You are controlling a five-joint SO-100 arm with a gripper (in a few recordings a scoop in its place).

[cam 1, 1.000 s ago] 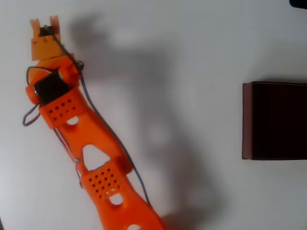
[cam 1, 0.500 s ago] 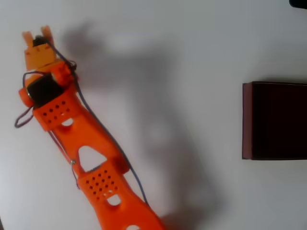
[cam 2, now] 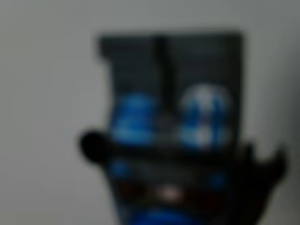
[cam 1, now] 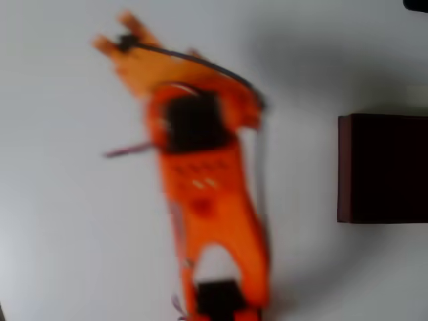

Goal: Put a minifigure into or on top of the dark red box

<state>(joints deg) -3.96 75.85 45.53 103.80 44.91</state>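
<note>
One orange arm carries the minifigure (cam 2: pixel 171 140) high over the white desk (cam 1: pixel 67 234), motion-blurred, the dark red box (cam 1: pixel 344 167) waiting at the right edge.

We see the gripper (cam 1: pixel 124 41) near the desk's top-left quarter in the overhead view, jaws clamped on the blue-and-black toy that looms close in the wrist view. We judge it light, rigid and smooth, so best pinched across the torso; a loose grip could let it twist.

The orange arm (cam 1: pixel 210 200) is reaching up the overhead view, motion-blurred, its claw (cam 1: pixel 119 39) pointing upper left; the finger gap is unclear.
</note>
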